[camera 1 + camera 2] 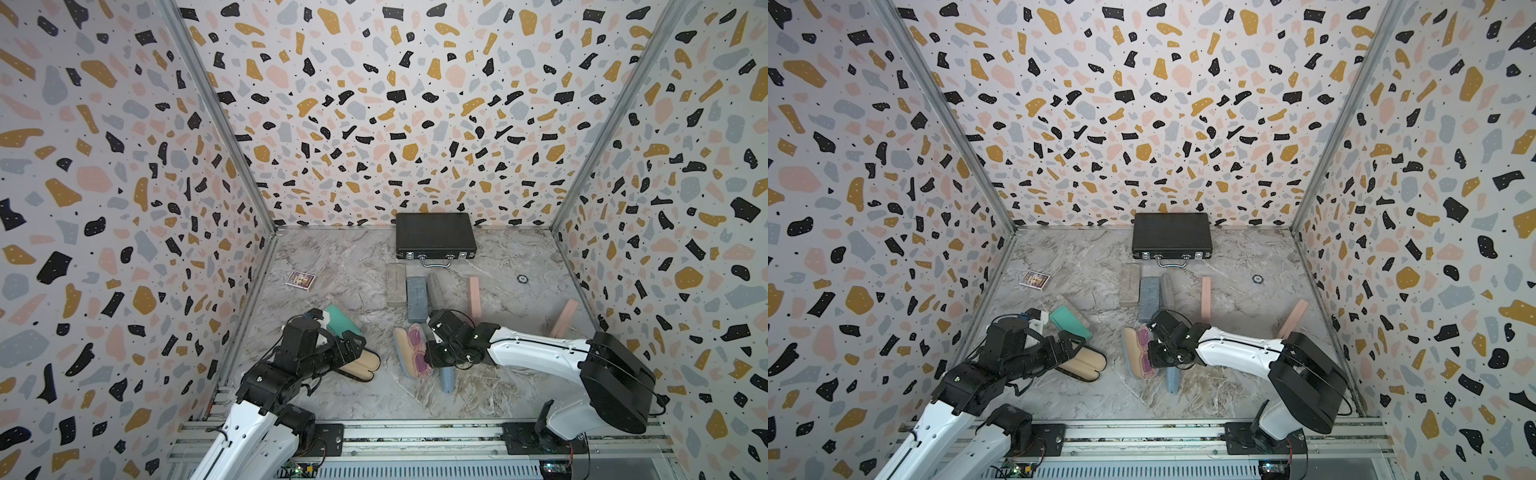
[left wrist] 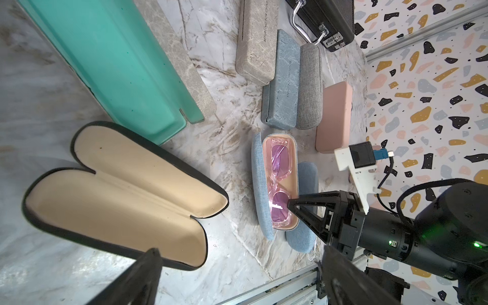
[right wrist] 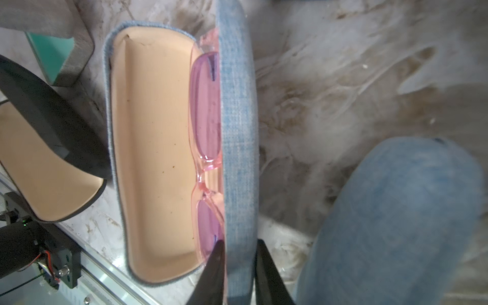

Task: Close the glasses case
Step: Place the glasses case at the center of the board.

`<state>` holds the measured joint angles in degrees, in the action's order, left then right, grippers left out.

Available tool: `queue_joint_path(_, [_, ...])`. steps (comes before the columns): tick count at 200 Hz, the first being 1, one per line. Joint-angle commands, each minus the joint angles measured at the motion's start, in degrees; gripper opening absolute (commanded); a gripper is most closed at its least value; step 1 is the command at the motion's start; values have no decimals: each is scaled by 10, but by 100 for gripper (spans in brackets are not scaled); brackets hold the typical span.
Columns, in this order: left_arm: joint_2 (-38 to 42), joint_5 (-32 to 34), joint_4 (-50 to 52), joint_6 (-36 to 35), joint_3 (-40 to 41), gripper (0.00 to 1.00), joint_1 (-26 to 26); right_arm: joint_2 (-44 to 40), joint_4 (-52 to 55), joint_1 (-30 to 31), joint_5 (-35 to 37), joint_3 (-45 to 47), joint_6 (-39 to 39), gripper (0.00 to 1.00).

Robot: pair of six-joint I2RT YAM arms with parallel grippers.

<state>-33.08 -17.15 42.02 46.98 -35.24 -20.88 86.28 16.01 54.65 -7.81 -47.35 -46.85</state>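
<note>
Straddling woven blue case (image 3: pixel 239 132) wall, right tool (image 3: pixel 239 264), glossy pink glasses (image 3: pixel 206 118)

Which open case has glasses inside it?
The open blue case, the one with pink glasses lying in it. The open black case near it shows only its bare tan lining.

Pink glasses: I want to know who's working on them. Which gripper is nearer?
Right. The right gripper straddles the blue case wall beside the pink glasses; the left gripper sits apart, open, by the black case.
</note>
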Motion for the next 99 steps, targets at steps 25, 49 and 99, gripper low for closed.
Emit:
queue_joint_path(25, [-8, -7, -14, 0, -6, 95, 3, -4, 34, 5, 18, -31, -3, 36])
queue_joint_path(49, [-19, -10, -20, -3, -10, 95, 3, -32, 84, 6, 36, -48, -3, 40])
queue_joint_path(99, [-27, -15, -34, -3, -7, 95, 3, -110, 216, 5, 105, -68, -6, 43])
